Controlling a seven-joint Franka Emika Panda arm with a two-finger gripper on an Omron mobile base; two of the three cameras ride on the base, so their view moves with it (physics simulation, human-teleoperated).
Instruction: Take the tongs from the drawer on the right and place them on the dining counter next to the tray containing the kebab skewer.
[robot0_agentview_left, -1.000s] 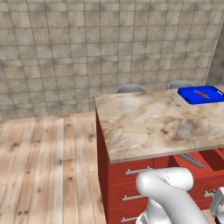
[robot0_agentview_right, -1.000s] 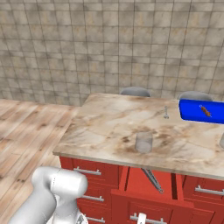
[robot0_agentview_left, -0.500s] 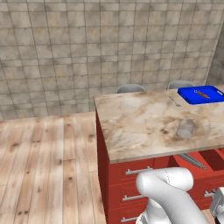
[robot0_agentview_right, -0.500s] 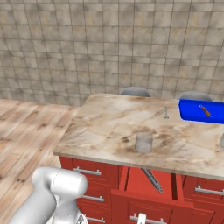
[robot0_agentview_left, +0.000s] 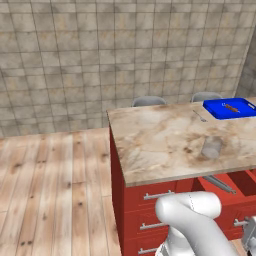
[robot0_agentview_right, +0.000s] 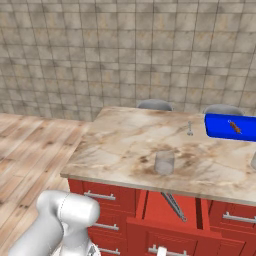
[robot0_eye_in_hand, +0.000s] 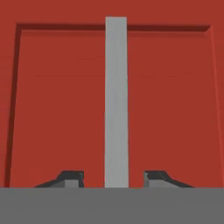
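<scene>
1. We see the gripper (robot0_eye_in_hand: 113, 178) in the hand view, finger tips parted on either side of the silver bar handle (robot0_eye_in_hand: 116, 100), gaps showing on both sides. So jaws released, nothing grasped.
2. Handle sits on the flat red front of the drawer (robot0_agentview_right: 170, 212); the hand faces that front squarely, bar running straight up between the tips.
3. Drawer is already pulled out under the dining counter (robot0_agentview_right: 140, 145). We judge the opening step done.
4. The tongs (robot0_agentview_right: 174, 205) lie inside the drawer, slanted, untouched. Also visible in the left base view (robot0_agentview_left: 219, 184).
5. Still left: reach in, grasp tongs, lift, carry to the counter, set down beside the tray (robot0_agentview_right: 227, 129).
6. Tray sits at the counter's far right with the kebab skewer (robot0_agentview_right: 234, 126) in it; a clear cup (robot0_agentview_right: 164, 162) stands near the front edge and a small silver utensil (robot0_agentview_right: 189, 129) just left of the tray.
7. Arm pose: white elbow low in front of the cabinets, hand down at drawer height, well below the counter.
</scene>
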